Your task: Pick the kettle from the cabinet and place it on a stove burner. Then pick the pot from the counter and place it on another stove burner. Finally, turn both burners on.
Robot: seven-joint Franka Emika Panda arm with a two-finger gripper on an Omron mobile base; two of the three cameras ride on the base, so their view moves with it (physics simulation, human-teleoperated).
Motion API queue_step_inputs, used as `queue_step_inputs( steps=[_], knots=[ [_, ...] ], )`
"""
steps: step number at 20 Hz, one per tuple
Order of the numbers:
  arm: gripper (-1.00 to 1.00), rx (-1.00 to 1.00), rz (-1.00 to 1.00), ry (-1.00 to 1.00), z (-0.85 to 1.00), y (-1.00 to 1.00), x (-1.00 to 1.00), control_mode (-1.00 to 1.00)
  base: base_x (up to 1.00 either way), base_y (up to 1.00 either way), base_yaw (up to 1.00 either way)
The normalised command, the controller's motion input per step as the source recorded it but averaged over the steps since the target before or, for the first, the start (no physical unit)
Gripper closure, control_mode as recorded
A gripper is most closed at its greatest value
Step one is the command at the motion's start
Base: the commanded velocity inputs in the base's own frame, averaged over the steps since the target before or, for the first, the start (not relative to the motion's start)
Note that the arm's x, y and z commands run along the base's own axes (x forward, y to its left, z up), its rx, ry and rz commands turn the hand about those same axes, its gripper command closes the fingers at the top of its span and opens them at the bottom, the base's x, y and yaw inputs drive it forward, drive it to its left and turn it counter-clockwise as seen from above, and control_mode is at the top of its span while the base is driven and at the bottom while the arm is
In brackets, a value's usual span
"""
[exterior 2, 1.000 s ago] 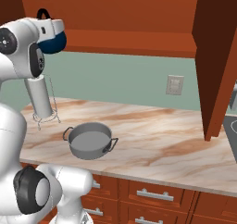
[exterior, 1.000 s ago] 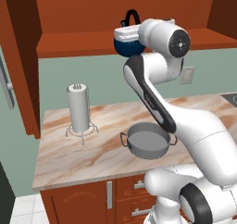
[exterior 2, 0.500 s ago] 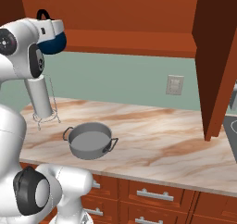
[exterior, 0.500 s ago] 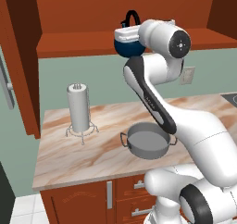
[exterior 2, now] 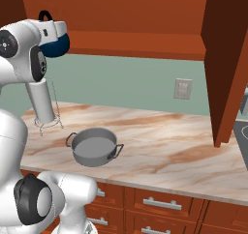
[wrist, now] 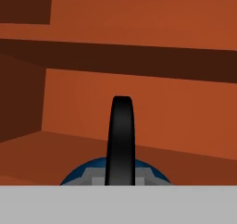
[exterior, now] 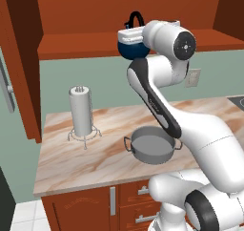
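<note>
Gripper (exterior: 131,36) up at cabinet (exterior: 86,46) shelf level, jaws pressed together on the black arched handle of the kettle (exterior: 130,49); kettle at shelf front edge, contact with board unclear; pot (exterior: 151,145) on counter (exterior: 86,161), beside paper-towel roll (exterior: 81,111).

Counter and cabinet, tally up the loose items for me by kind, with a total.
Kettles: 1, the dark-blue kettle at the cabinet shelf edge
Pots: 1, the grey pot on the counter
Paper-towel rolls: 1, the white paper-towel roll standing upright on the counter
Total: 3
</note>
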Motion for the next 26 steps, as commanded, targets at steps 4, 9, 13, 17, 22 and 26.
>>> queue_step_inputs(
  steps=[4,9,13,17,22,26],
  knots=[
    [1.00,0.00,0.00,0.00,0.00,0.00,0.00,-1.00,0.00,0.00,0.00],
    [1.00,0.00,0.00,0.00,0.00,0.00,0.00,-1.00,0.00,0.00,0.00],
    [1.00,0.00,0.00,0.00,0.00,0.00,0.00,-1.00,0.00,0.00,0.00],
    [1.00,0.00,0.00,0.00,0.00,0.00,0.00,-1.00,0.00,0.00,0.00],
    [1.00,0.00,0.00,0.00,0.00,0.00,-0.02,-1.00,0.00,0.00,0.00],
    [1.00,0.00,0.00,0.00,0.00,0.00,-0.19,-1.00,0.00,0.00,0.00]
  ],
)
